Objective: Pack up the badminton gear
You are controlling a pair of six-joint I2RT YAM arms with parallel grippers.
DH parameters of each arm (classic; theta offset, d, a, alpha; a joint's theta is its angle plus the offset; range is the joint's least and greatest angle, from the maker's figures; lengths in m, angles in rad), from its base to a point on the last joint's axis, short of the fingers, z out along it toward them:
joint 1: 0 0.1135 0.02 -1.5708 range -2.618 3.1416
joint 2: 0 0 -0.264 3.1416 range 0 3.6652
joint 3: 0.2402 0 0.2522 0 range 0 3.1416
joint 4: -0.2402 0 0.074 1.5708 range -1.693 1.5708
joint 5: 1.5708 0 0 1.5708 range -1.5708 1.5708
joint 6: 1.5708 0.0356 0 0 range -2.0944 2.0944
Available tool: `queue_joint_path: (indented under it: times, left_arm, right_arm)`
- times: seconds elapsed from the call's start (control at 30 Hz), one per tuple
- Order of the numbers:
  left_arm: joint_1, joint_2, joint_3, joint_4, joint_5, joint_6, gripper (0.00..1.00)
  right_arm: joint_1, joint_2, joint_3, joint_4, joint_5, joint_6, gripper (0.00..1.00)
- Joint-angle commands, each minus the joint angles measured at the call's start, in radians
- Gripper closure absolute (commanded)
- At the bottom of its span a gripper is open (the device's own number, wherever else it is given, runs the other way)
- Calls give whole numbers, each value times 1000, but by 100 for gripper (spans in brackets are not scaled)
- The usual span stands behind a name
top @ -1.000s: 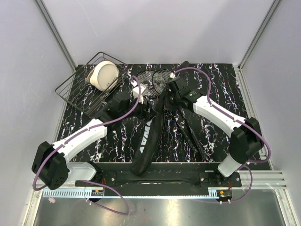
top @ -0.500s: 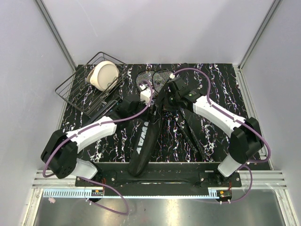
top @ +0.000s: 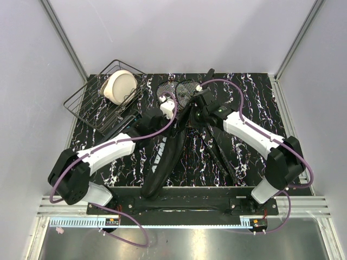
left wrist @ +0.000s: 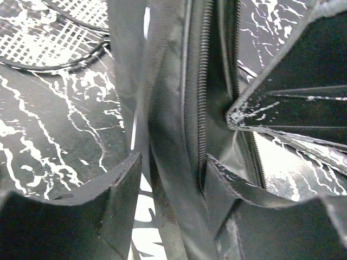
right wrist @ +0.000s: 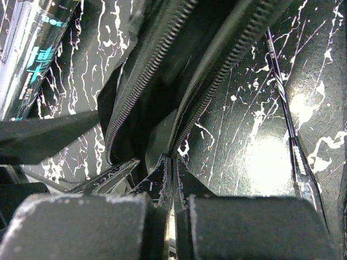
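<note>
Though both on one racket bag (top: 161,162) — right jaws clamped, left jaws' grip unclear — two rackets (top: 186,88) beside.

Racket bag (top: 164,158) diagonal on marbled table (top: 257,95)

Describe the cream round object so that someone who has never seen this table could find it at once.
Find the black, white-veined table and look to its far left corner, where a black wire basket sits. Inside it lies the cream round bowl-like object. It is the only pale, solid thing there; its neighbours, the rackets, are thin and dark.
</note>
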Motion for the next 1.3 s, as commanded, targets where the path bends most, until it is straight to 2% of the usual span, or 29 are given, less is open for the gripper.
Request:
queue_joint_path:
  times: [0.0, 0.13, 0.33, 0.43, 0.47, 0.53, 0.57, 0.6, 0.67, 0.77, 0.9, 0.93, 1.0, 1.07, 1.13, 1.27]
  left_arm:
    - [3, -41, 20, 28, -133, 19, 43]
    - [2, 48, 109, -86, -164, -31, 32]
    - [3, 184, 261, -175, -178, -19, 34]
    - [23, 186, 275, -167, -123, 16, 46]
    - [34, 178, 276, -176, -103, 19, 60]
    - [75, 156, 276, -187, -35, 12, 77]
    - [90, 146, 275, -202, 11, 9, 91]
    - [118, 132, 270, -212, 23, 6, 95]
    - [149, 82, 265, -248, 46, 4, 100]
    - [185, 43, 282, -328, 23, -42, 100]
    - [235, 4, 242, -319, 52, -93, 100]
    - [242, 0, 232, -315, 43, -102, 100]
    - [267, -3, 209, -308, 23, -113, 100]
    - [281, 5, 196, -307, 13, -136, 100]
    - [287, 25, 195, -307, 14, -165, 100]
    - [299, 72, 239, -356, 37, -231, 100]
  right_arm:
    - [17, -68, -15, 29, -25, -5, 100]
    - [22, -87, -12, 40, -45, -10, 100]
    - [24, -111, -2, 46, -62, -13, 100]
    - [24, -119, -8, 40, -59, -19, 100]
    - [24, -119, -15, 40, -58, -30, 100]
    - [24, -122, -22, 43, -47, -45, 100]
    - [24, -121, -32, 45, -36, -61, 100]
    - [22, -117, -34, 45, -32, -71, 100]
    - [22, -104, -37, 45, -3, -116, 100]
    - [17, -55, -19, 42, 65, -185, 100]
    - [13, 40, 61, 2, 93, -252, 100]
    - [13, 66, 111, -23, 103, -272, 94]
    - [11, 125, 158, -93, 130, -283, 90]
    - [5, 148, 193, -122, 101, -294, 80]
    - [2, 140, 187, -114, 15, -297, 64]
    - [-3, 90, 158, -55, -76, -275, 48]
